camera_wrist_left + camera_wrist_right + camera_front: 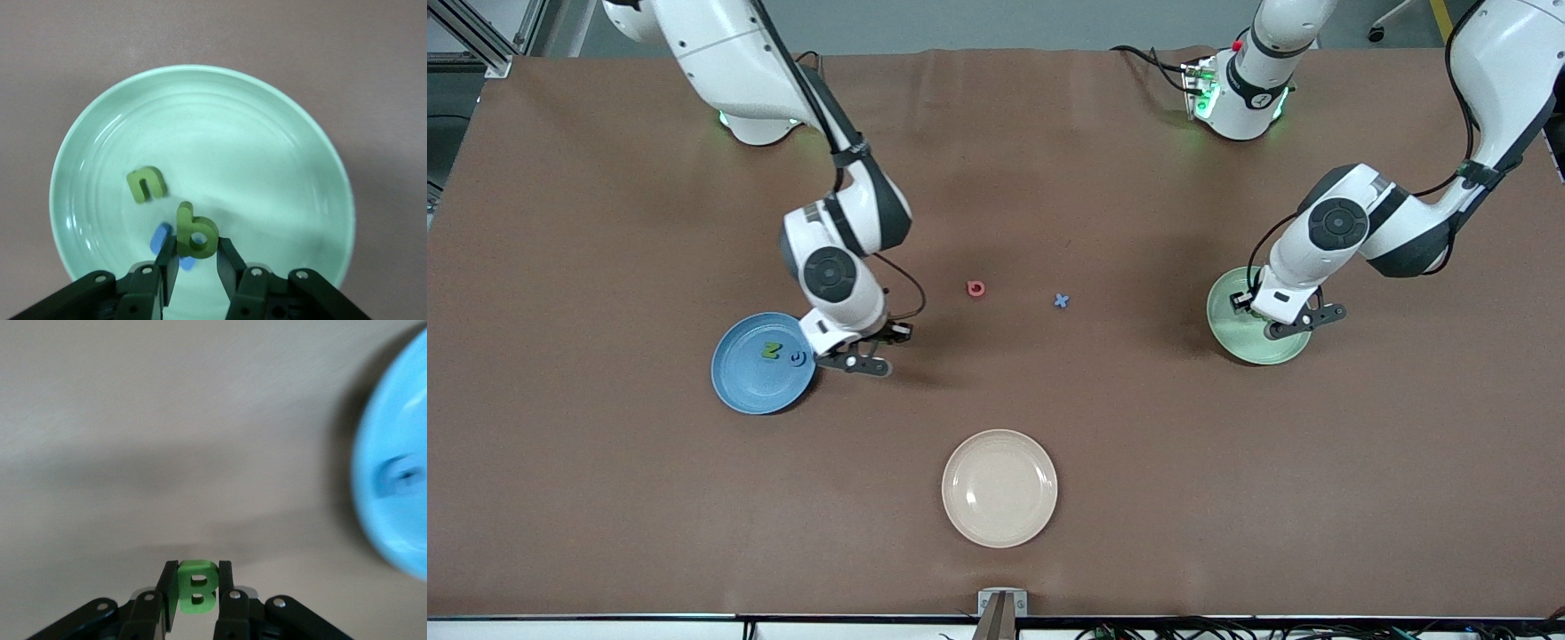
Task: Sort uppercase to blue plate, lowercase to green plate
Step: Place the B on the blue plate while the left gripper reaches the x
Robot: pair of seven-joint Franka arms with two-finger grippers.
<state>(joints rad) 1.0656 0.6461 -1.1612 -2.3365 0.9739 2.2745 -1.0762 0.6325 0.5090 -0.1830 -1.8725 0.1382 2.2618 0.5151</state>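
One B [197, 588] between tool [197, 597] fingers

left gripper [197, 257] pinches olive b [195, 232] over green plate [280, 133].

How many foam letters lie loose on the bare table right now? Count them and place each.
2: the red-pink Q and the blue x, side by side mid-table between the two arms, the x toward the left arm's end. An arm may hide another.

My right gripper [195, 590] hangs just beside the blue plate [751, 378], fingers clamped on the green B [197, 587]. My left gripper [195, 257] hovers over the green plate [280, 133], pinching the olive b-shaped letter [195, 230].
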